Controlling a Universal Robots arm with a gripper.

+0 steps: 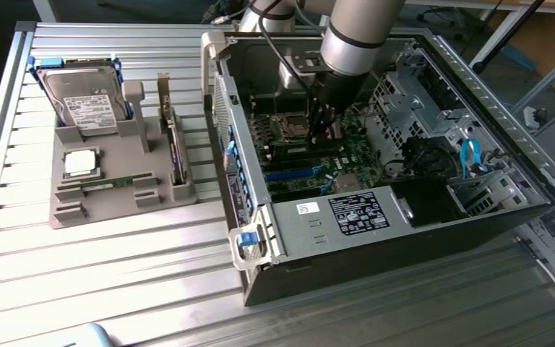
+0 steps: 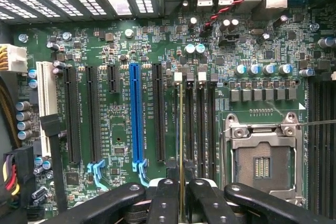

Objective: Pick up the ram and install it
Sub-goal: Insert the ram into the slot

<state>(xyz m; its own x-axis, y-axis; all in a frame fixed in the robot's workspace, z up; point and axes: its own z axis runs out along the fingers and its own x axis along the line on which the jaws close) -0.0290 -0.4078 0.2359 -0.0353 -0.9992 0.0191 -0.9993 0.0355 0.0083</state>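
The ram (image 2: 181, 129) shows edge-on as a thin vertical line in the wrist view, standing over the leftmost of the black memory slots (image 2: 201, 124) on the green motherboard (image 2: 121, 51). My gripper (image 2: 181, 190) is shut on the ram, with one black finger (image 2: 164, 200) on each side of it. In the exterior view the gripper (image 1: 321, 123) hangs inside the open computer case (image 1: 393, 217), just above the board and next to the processor socket (image 1: 287, 126).
The open processor socket (image 2: 262, 161) lies beside the memory slots, and a blue card slot (image 2: 135, 114) on their other side. On the exterior view's left, a grey holder (image 1: 66, 217) carries a hard drive (image 1: 84, 97), a silver processor (image 1: 82, 163), an upright card (image 1: 171, 137) and a green stick (image 1: 113, 182).
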